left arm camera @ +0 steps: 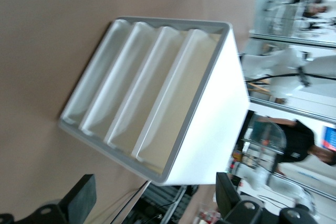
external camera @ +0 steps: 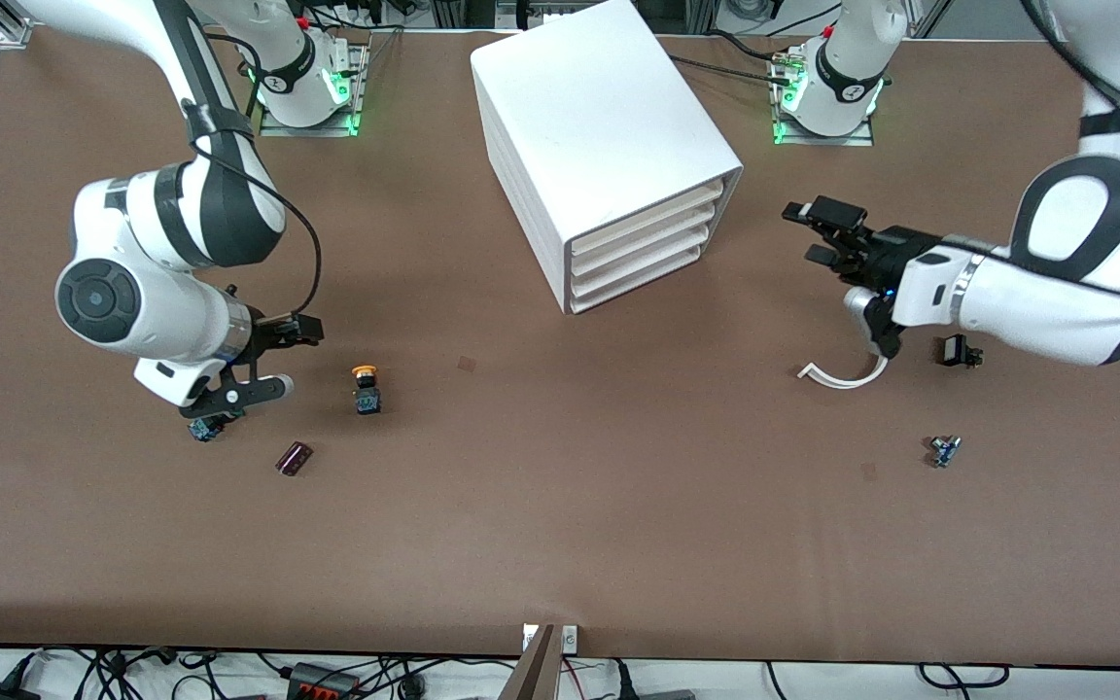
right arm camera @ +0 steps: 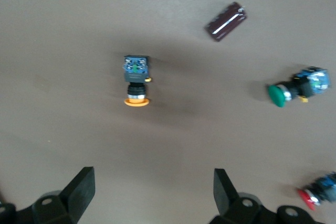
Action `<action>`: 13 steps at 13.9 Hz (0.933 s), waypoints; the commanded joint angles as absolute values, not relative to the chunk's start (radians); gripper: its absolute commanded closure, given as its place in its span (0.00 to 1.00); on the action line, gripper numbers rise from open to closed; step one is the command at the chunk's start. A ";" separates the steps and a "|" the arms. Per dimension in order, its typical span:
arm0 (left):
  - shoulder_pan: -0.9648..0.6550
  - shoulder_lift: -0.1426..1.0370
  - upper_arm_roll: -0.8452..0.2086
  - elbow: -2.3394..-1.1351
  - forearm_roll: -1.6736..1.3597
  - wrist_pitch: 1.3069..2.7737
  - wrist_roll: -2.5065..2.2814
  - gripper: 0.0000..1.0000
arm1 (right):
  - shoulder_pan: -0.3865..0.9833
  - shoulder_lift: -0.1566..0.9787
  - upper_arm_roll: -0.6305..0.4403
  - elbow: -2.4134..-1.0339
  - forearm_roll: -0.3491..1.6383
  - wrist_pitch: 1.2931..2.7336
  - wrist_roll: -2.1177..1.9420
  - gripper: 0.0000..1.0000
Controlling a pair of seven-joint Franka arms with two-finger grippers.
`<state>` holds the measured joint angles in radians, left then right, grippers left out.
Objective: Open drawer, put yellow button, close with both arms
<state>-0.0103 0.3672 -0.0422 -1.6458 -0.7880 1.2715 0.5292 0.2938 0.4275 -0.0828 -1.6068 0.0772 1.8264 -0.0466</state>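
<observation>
A matte brown bench (external camera: pixel 560 506) carries the smooth white plastic cabinet (external camera: pixel 599 126), its top drawer (external camera: pixel 646 218) shut. The yellow button (external camera: pixel 365 387) lies nearer the front camera than the cabinet, toward my right arm's end. My right gripper (external camera: pixel 268 360) hangs just beside it, spread wide, empty. My left gripper (external camera: pixel 824 233) faces the cabinet, open, holding nothing.

Drawer (external camera: pixel 646 218): topmost, white, shut. Yellow button (external camera: pixel 366 387): on table toward right arm's end.
</observation>
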 commanded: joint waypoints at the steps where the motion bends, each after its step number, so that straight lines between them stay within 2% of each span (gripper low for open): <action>1: 0.002 0.420 -0.044 -1.710 -0.908 1.261 0.639 0.00 | 0.304 0.449 -0.090 -1.603 0.104 1.851 -0.060 0.00; 4: -0.014 0.434 -0.048 -1.810 -0.992 1.322 0.711 0.00 | 0.328 0.488 -0.091 -1.603 0.101 1.897 -0.060 0.00; 8: -0.023 0.439 -0.100 -1.908 -1.031 1.436 0.839 0.20 | 0.341 0.535 -0.091 -1.603 0.095 1.942 -0.060 0.00; 9: -0.023 0.440 -0.107 -1.933 -1.041 1.454 0.842 0.20 | 0.347 0.546 -0.091 -1.603 0.095 1.948 -0.060 0.00; 13: -0.038 0.442 -0.158 -2.037 -1.109 1.522 0.949 0.34 | 0.359 0.597 -0.091 -1.603 0.097 1.974 -0.058 0.00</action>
